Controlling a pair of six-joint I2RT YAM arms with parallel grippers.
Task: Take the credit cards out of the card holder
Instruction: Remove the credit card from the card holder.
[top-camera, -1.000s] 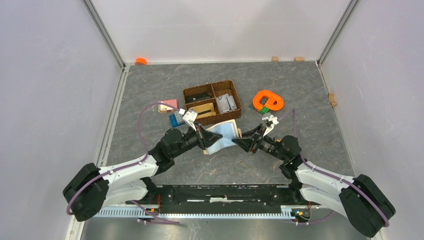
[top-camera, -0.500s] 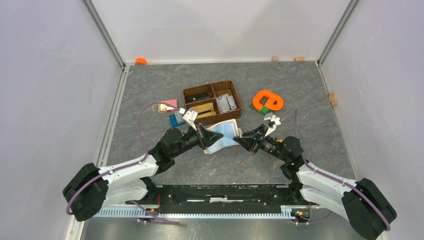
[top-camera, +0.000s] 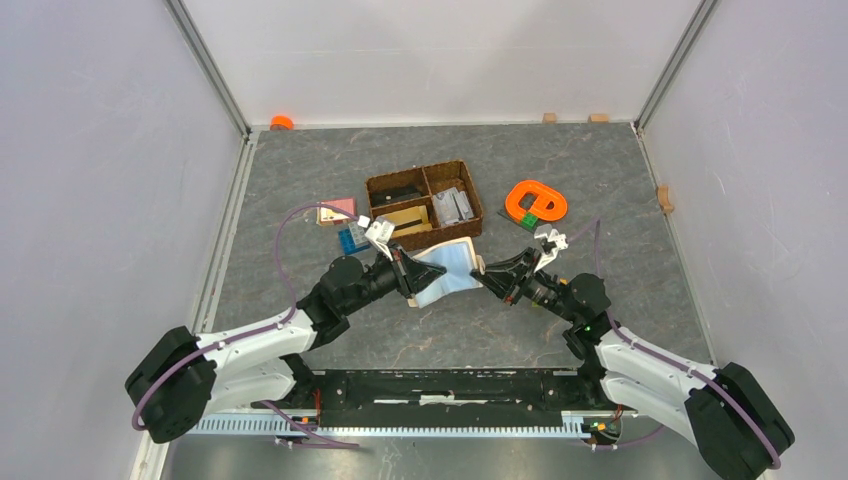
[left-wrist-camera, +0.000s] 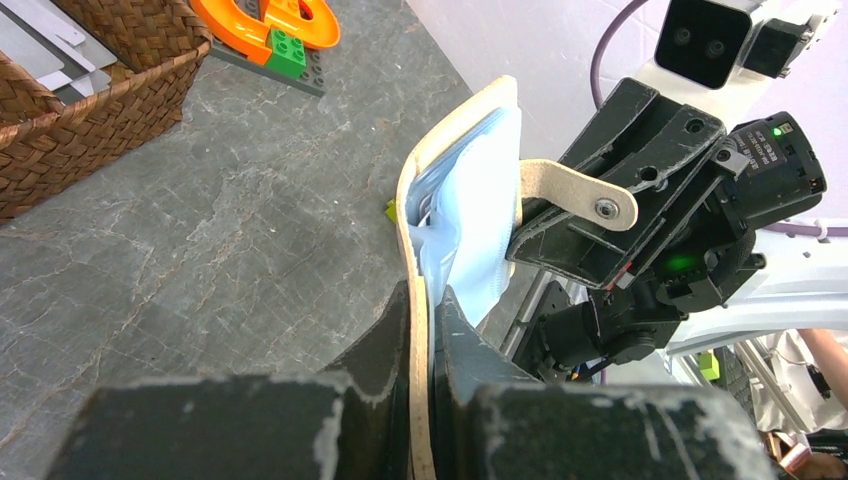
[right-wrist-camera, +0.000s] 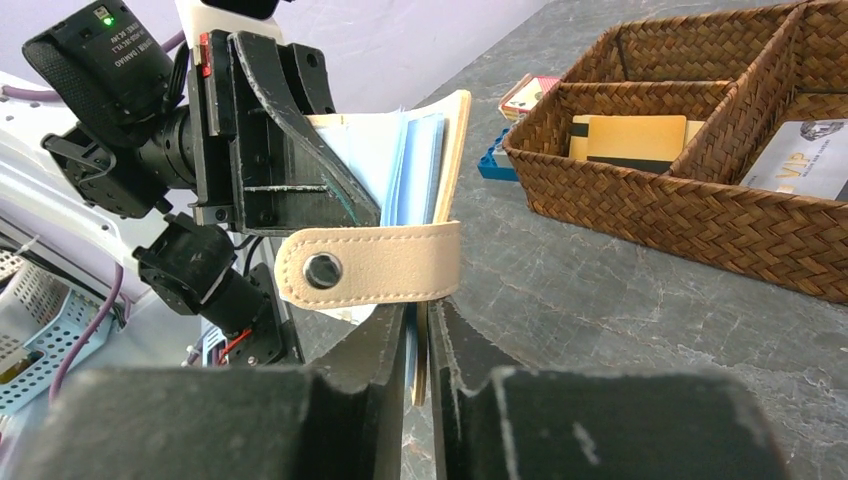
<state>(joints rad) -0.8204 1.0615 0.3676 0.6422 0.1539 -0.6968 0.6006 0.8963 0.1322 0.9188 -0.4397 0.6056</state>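
Card holder (top-camera: 447, 270): beige, pale blue inside, partly unfolded, held off the counter (top-camera: 470, 330) between both claws, just in front of the woven basket (top-camera: 416, 172). Snap tab (right-wrist-camera: 370, 265) hangs loose across it. Left claw (top-camera: 408, 274): clamped tight on the left edge. Right claw (top-camera: 487, 281): fingers nearly together, pinching the right edge. Basket: cards lying in its compartments

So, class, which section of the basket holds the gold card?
The basket section nearest the blue brick: its gold card has a black stripe, while the next section holds a white card.
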